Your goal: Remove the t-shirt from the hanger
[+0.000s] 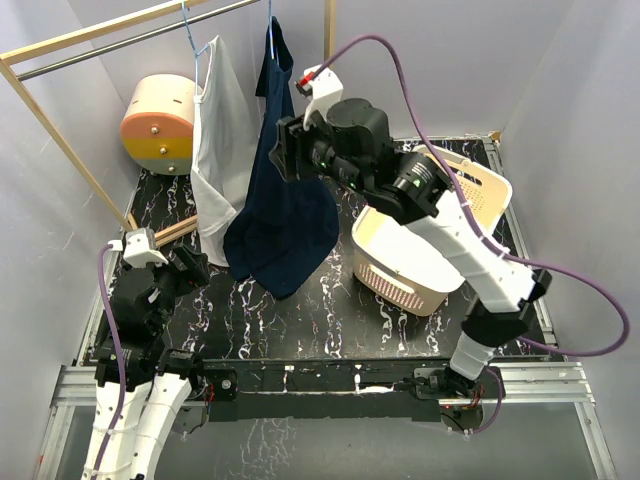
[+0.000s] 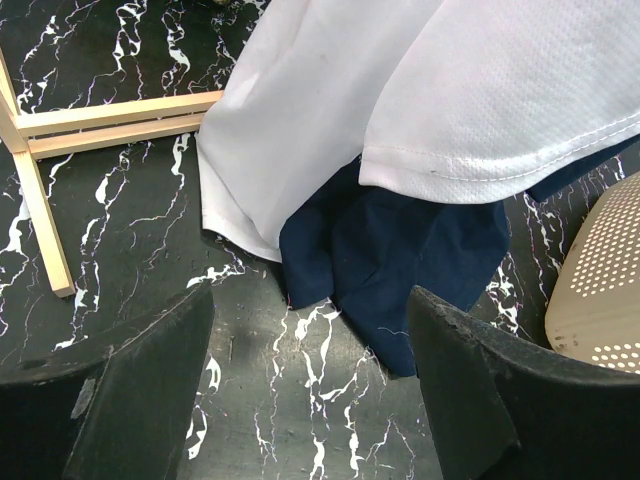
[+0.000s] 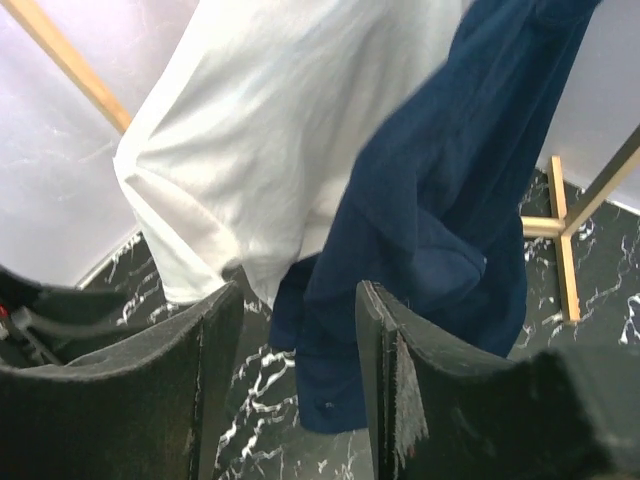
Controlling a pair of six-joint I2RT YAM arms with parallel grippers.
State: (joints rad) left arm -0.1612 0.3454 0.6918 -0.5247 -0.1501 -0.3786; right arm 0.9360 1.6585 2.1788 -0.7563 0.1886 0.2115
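**While hung from the rail, met at its edge by half-parted fingers**

Hanging toward the back of the bench (image 1: 300, 330): the navy t-shirt (image 1: 285, 215), on a blue hanger (image 1: 270, 30) hooked over the metal rail (image 1: 120, 42). Falls long and bunched, lower end down at the black marbled surface. Just left of it, on a paler hanger (image 1: 197, 45), a white t-shirt (image 1: 222, 130), overlapping the navy cloth low down.

Raised high and reaching in from the right: the right fingers (image 1: 283, 150), level with the upper part of the navy t-shirt and right at its near edge. Seen from the right wrist, parted about halfway, with navy cloth hanging just beyond the gap and bare bench showing through lower down. Nothing pinched between them; cannot tell whether the tips brush the fabric.

Low at the left, near the foot of the wooden frame (image 1: 175, 230): the left fingers (image 1: 190, 262), spread wide and holding nothing. Aimed toward the hems of both shirts, apart from them, with marbled bench between.

Right of the navy t-shirt, just beside its lower folds, a cream perforated basket (image 1: 400, 280). At the back left, behind the white t-shirt, a round cream-and-orange object (image 1: 160, 125).
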